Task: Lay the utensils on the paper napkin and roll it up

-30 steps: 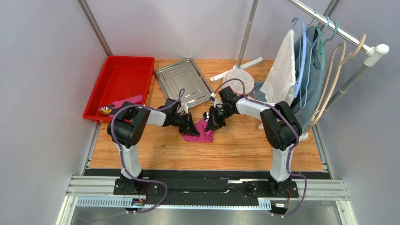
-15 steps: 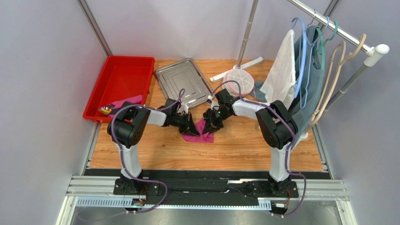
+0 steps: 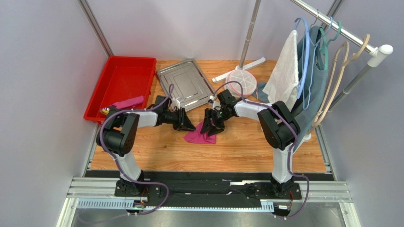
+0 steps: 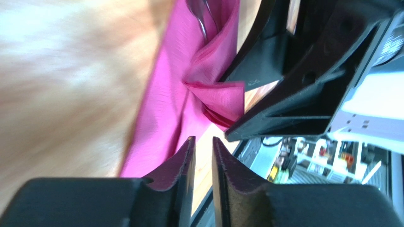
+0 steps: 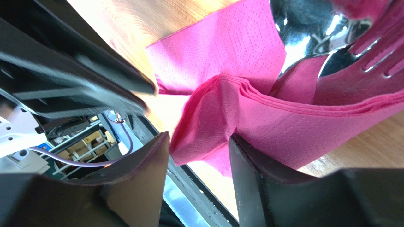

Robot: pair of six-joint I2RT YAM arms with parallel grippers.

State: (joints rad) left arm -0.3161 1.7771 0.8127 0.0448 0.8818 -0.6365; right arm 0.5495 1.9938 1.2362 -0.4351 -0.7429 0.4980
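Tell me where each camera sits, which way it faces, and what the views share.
Top external: above and behind the arms, looking down at the table; shows left gripper and right gripper.
Left wrist: low, looking along its own fingers at the paper napkin and the right gripper.
Right wrist: low, own fingers either side of a napkin fold, utensils beyond.
Shared: all three show the napkin.

Top view: bright, even, soft light from above; sharp throughout.
Shadows: faint and short, close beneath the arms (image 3: 147, 117) on the tabletop (image 3: 156, 151).
Glare: soft sheen on the steel tray (image 3: 182, 85); hard white highlights on the utensils (image 5: 303, 28) in the right wrist view.
Left wrist view: wood at the left washed out and smeared; left claw (image 4: 203, 142) dark, soft-edged.
Right wrist view: paper napkin (image 5: 237, 52) crisp, embossing visible; upper left corner streaked with blur.
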